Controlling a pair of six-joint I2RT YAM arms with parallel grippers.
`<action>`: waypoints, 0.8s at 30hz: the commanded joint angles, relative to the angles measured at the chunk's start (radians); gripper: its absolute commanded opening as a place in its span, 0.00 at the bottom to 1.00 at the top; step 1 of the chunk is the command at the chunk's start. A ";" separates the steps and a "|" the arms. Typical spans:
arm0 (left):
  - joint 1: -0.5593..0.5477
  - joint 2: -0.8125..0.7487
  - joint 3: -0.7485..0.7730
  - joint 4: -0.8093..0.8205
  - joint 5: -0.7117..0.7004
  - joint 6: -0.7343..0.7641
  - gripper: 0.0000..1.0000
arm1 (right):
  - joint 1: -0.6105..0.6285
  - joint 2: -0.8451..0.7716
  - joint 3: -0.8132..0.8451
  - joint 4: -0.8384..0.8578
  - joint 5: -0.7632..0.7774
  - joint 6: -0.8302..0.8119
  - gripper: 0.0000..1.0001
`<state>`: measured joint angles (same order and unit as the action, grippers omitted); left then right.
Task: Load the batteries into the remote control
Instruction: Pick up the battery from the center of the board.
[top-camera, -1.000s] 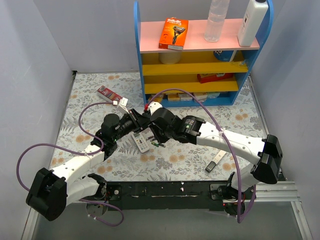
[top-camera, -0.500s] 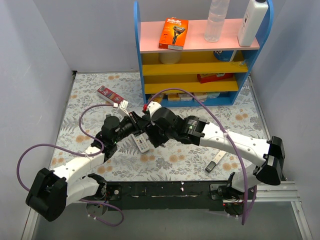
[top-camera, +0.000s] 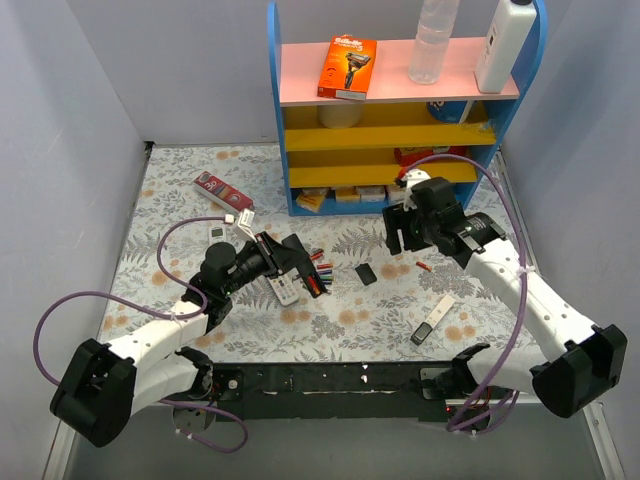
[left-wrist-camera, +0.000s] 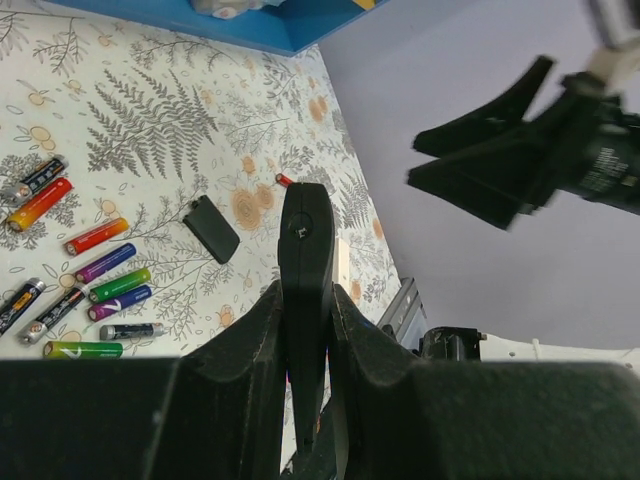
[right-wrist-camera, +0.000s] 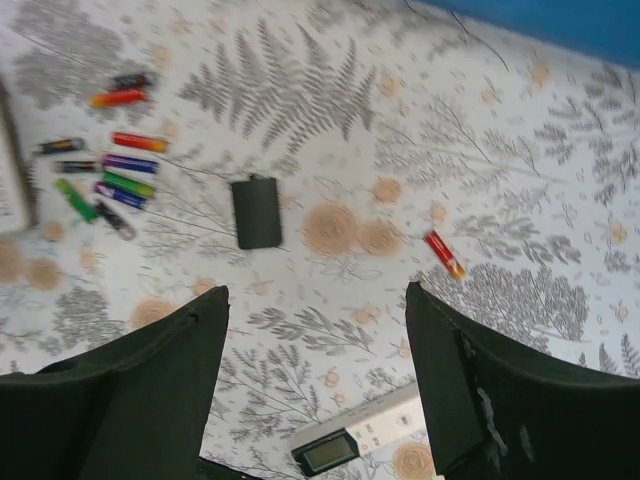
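My left gripper (left-wrist-camera: 305, 300) is shut on a black remote control (left-wrist-camera: 305, 245), held edge-on above the floral table; from above the gripper (top-camera: 290, 256) and the remote (top-camera: 305, 270) sit left of centre. Several coloured batteries (left-wrist-camera: 105, 285) lie loose on the table beside it, also visible from the top (top-camera: 321, 264) and from the right wrist (right-wrist-camera: 110, 165). One red battery (right-wrist-camera: 443, 254) lies apart to the right (top-camera: 424, 266). A small black cover (right-wrist-camera: 257, 211) lies flat between them (top-camera: 366, 274). My right gripper (right-wrist-camera: 315, 370) hangs open and holds nothing, above the table right of the cover (top-camera: 402, 240).
A white remote (top-camera: 285, 291) lies by the left gripper, and another white device with a screen (right-wrist-camera: 365, 438) lies near the front right (top-camera: 432, 320). A blue and yellow shelf (top-camera: 400, 150) stands at the back. A red packet (top-camera: 218, 189) lies at the back left.
My right arm has drawn back to the right, away from the remote, and its jaws have opened. The left gripper still holds the remote. The cover and batteries now show on the table.
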<state>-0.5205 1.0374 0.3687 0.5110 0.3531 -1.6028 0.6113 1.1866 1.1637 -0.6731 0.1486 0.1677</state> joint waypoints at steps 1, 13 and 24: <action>0.004 -0.039 -0.010 0.070 0.038 0.023 0.00 | -0.172 0.016 -0.090 -0.020 -0.081 -0.071 0.77; 0.005 -0.105 -0.013 0.021 0.061 0.067 0.00 | -0.403 0.220 -0.168 0.122 -0.087 0.171 0.78; 0.004 -0.151 -0.017 -0.042 0.030 0.086 0.00 | -0.394 0.343 -0.185 0.213 -0.012 0.265 0.70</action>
<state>-0.5198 0.9119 0.3653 0.4862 0.3992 -1.5417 0.2108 1.5108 0.9947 -0.5457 0.1150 0.4149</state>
